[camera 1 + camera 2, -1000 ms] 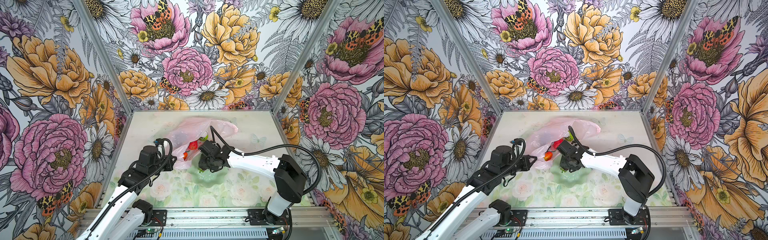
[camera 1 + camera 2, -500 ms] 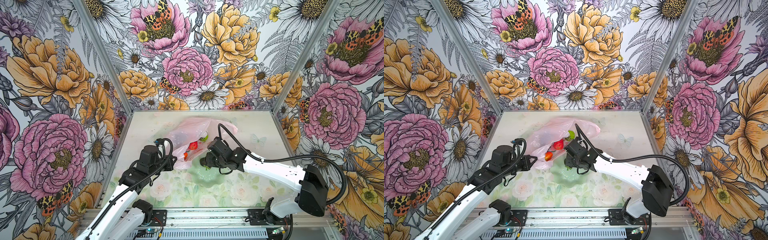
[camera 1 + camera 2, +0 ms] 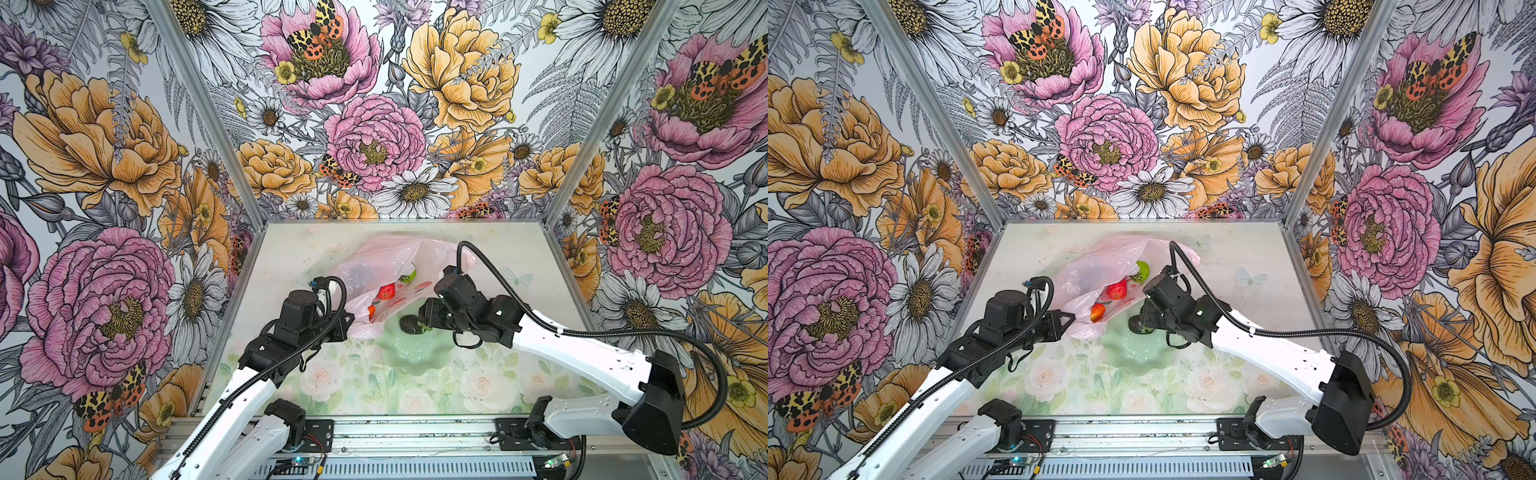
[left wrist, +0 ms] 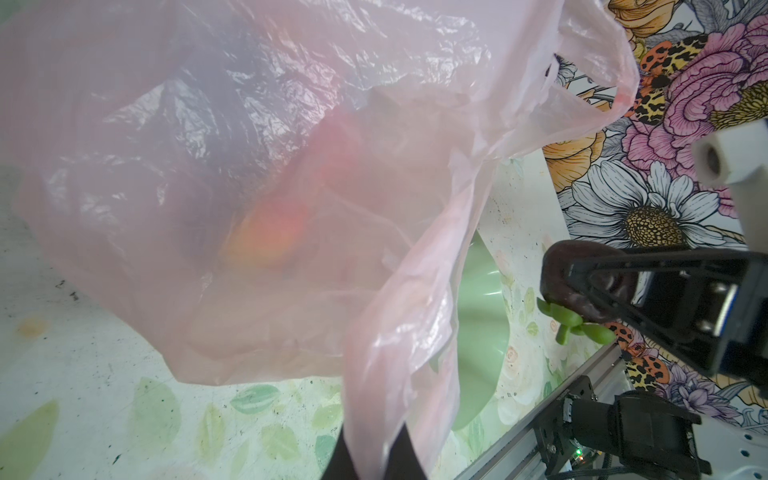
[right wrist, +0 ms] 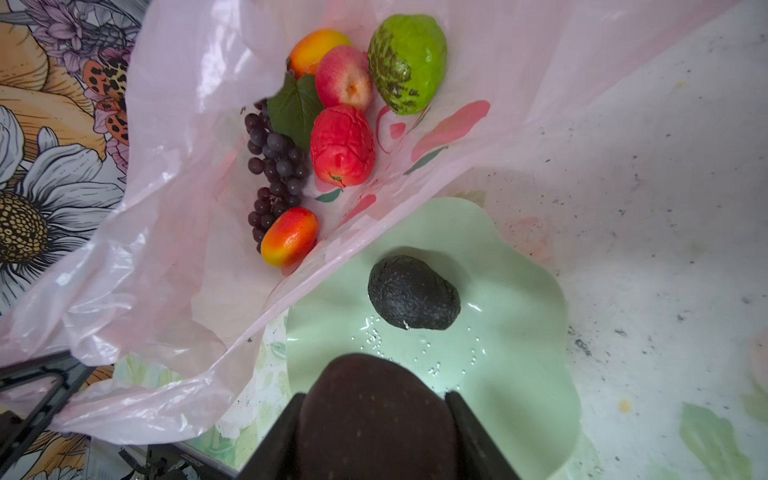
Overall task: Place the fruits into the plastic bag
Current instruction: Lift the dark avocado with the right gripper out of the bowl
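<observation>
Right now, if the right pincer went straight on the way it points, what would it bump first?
Probably the black lump in the dish, right ahead of the dark fruit that the right pincer holds. The bag comes after it. Height is hard to judge.

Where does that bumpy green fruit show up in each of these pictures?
In both top views: the bumpy green fruit lies in the plastic bag mouth, at its far end.
Left wrist: not made out behind the bag's film.
Right wrist: inside the bag, beside the pink-red fruit.
Shared landmark: the pale green dish.
</observation>
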Controlling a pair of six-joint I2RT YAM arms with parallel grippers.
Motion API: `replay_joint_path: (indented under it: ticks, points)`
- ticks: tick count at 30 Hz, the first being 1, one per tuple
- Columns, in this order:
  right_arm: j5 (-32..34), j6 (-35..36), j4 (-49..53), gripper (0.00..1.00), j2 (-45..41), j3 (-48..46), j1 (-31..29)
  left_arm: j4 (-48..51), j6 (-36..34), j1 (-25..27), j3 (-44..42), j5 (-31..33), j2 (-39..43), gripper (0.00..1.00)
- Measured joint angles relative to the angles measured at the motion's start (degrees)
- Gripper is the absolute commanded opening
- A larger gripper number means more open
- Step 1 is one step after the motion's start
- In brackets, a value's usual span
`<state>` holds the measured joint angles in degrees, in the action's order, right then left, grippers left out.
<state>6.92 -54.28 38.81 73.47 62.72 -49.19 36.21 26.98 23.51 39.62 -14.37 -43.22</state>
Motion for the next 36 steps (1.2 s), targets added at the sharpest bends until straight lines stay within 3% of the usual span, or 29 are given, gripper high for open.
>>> replay_joint_path:
  ticks: [11,20,36]
  points:
    - [0.0,-0.1,0.9,0.32,-7.4,0.0,3.1,0.0,0.0,0.0,0.0,0.0,0.0,0.00]
    - [-0.9,-0.1,1.3,0.32,-8.2,4.8,5.7,0.0,0.0,0.0,0.0,0.0,0.0,0.00]
    - [-6.6,1.0,1.2,0.33,1.9,14.8,6.4,0.0,0.0,0.4,0.0,0.0,0.0,0.00]
